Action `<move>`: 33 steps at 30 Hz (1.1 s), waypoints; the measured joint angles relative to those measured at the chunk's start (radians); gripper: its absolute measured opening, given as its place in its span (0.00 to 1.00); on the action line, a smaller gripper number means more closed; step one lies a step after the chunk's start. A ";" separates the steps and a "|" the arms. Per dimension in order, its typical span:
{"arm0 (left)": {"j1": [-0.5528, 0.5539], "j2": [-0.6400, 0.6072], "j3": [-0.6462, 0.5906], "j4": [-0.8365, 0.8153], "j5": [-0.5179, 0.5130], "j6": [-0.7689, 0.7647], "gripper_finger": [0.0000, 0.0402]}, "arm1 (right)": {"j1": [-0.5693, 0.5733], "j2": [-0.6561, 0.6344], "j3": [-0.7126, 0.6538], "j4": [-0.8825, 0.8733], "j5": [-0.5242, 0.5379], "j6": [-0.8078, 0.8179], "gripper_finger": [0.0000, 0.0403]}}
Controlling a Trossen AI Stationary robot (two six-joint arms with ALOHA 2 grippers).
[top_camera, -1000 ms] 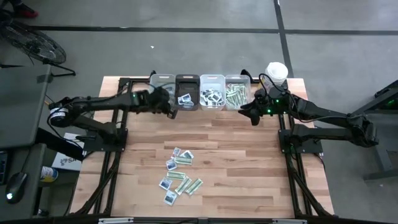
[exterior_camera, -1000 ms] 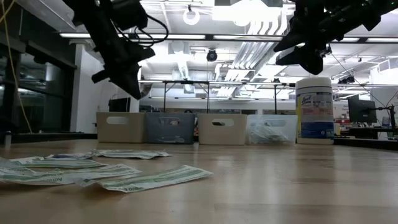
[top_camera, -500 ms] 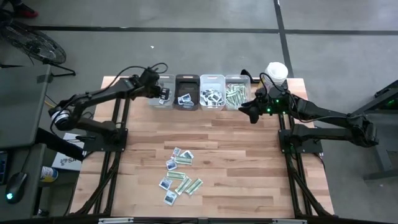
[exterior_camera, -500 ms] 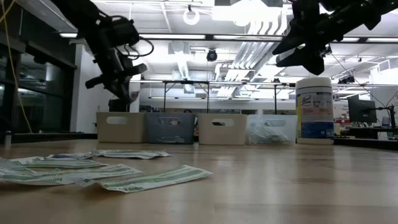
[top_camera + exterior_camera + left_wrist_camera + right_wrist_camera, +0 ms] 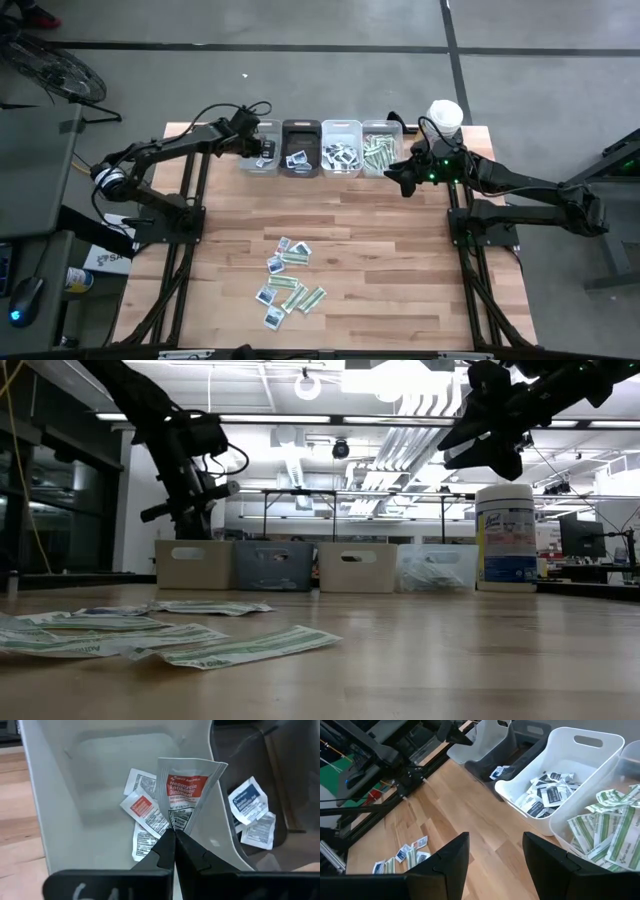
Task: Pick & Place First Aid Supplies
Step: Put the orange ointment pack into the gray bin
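1. Left gripper (image 5: 172, 840): fingers pressed together on the lower edge of a white ointment packet with red label (image 5: 186, 790), held upright over the grey-white bin (image 5: 60, 810) at the 9 o'clock end of the bin row; seen from above at 11 o'clock on the table (image 5: 400, 250).
2. Grey-white bin: holds three similar red-and-white packets (image 5: 145, 815) lying on its floor beneath the held one.
3. Dark bin (image 5: 301, 133), just beside at 3 o'clock: contains blue-marked white packets (image 5: 249, 802).
4. White bin (image 5: 585, 750): filled with dark-blue-marked squarish packets (image 5: 547, 792).
5. Clear bin (image 5: 382, 128), at the 3 o'clock end of the row: filled with green-and-white strips (image 5: 610, 830).
6. Right gripper (image 5: 397, 180): fingers partly open, nothing between them; hovering above the table near the clear bin, at roughly 1 o'clock.
7. White canister with blue label (image 5: 506, 538): upright beside the clear bin, at the table's 1 o'clock corner.
8. Loose packets (image 5: 288, 282): mixed green strips and blue-marked squares scattered flat on the wood toward 6 o'clock, well apart from both grippers.
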 joint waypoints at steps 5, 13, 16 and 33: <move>-0.001 0.000 0.000 -0.008 0.002 0.009 0.04 | 0.000 0.000 0.000 0.000 -0.001 0.000 0.44; -0.001 -0.003 0.000 -0.066 0.002 0.042 0.19 | 0.000 0.000 0.000 0.000 -0.036 0.003 0.44; -0.001 -0.003 0.000 -0.071 0.009 0.066 0.25 | 0.000 0.000 0.000 0.000 -0.037 0.003 0.44; -0.063 -0.219 0.000 -0.102 0.094 0.498 0.29 | 0.000 0.000 0.000 -0.001 -0.056 0.000 0.44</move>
